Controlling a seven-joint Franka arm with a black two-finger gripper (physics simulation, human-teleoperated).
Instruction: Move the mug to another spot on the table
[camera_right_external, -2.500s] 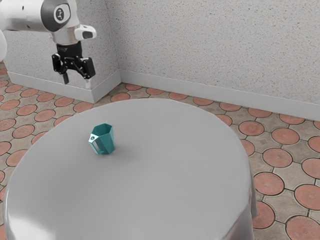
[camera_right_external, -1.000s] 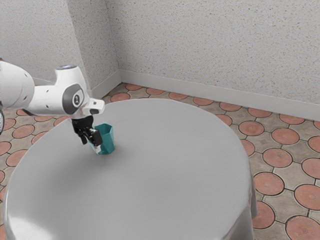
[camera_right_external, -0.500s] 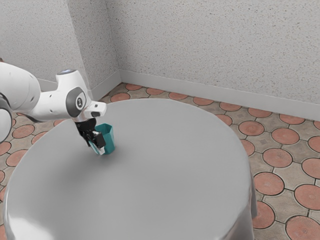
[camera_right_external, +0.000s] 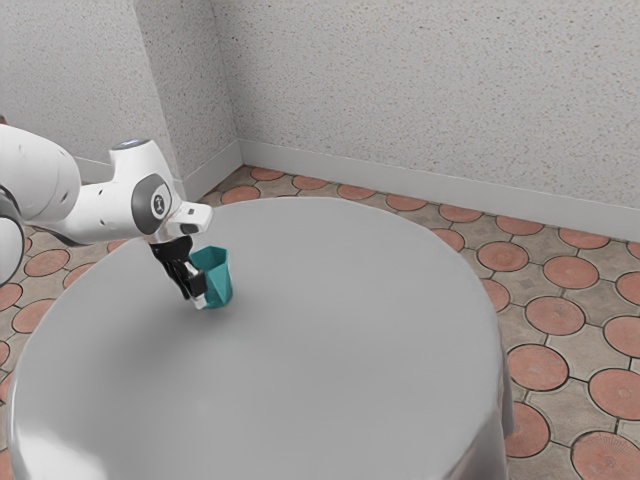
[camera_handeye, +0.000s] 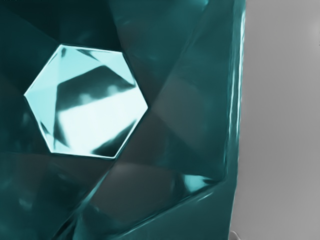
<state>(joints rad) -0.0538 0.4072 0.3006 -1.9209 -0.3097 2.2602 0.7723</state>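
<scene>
A teal, faceted mug (camera_right_external: 220, 277) is on the left part of the round grey table (camera_right_external: 340, 350), leaning a little toward the exterior view's right. My black gripper (camera_right_external: 194, 286) comes down at the mug's left side and is shut on its near wall by the handle. In the wrist view I look straight down into the mug (camera_handeye: 170, 130), with its pale hexagonal bottom (camera_handeye: 86, 101) just under my hand. A strip of grey table (camera_handeye: 285, 120) shows beside it.
The tabletop stretches wide and bare toward the exterior view's right and front, ending in a rounded edge (camera_right_external: 490, 330). Beyond it lies tiled floor (camera_right_external: 570, 300). Speckled walls (camera_right_external: 420, 90) stand behind, meeting in a corner at the back left.
My arm came down from high at the back left to the mug's left side and closed on it. Since half a second ago the mug has shifted slightly right and tilted.
</scene>
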